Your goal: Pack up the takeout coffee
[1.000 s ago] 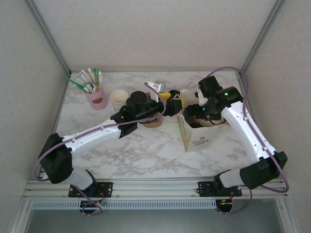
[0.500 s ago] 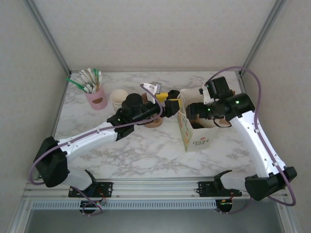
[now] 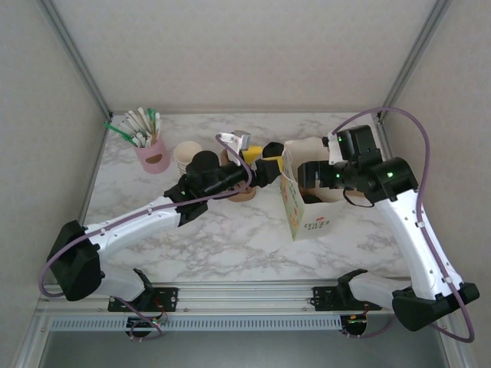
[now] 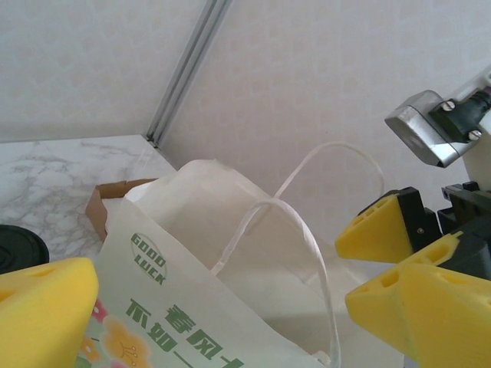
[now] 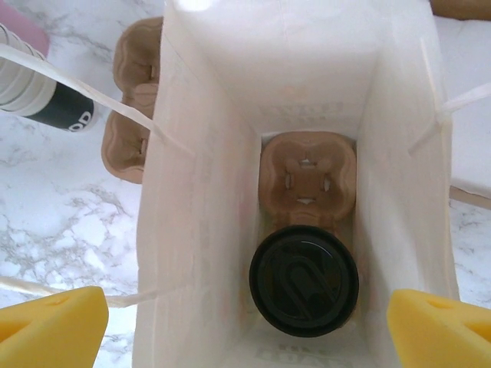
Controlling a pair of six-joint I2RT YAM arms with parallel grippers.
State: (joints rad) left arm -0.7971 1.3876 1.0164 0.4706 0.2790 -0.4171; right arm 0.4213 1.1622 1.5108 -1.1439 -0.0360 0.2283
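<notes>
The takeout coffee cup with round black plastic lid [image 5: 304,280] stands low in the right wrist view, seated in a brown pulp carrier [image 5: 307,172] that likely keeps it upright inside the white paper bag [image 5: 180,230]. The right end effector [image 5: 245,337] hovers over the bag's mouth with fingers apart. The left end effector [image 4: 230,299], also spread, is beside the rim.

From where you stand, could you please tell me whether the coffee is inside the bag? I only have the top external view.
Observer: Yes; the right wrist view looks down into the paper bag, and the takeout coffee stands upright inside, lid on.
Operator: Is it resting on anything?
Observer: It appears seated in a cardboard carrier whose neighbouring slot is empty.
Operator: Is that arm gripping anything?
Observer: No, the right gripper is open above the bag mouth, holding nothing.
</notes>
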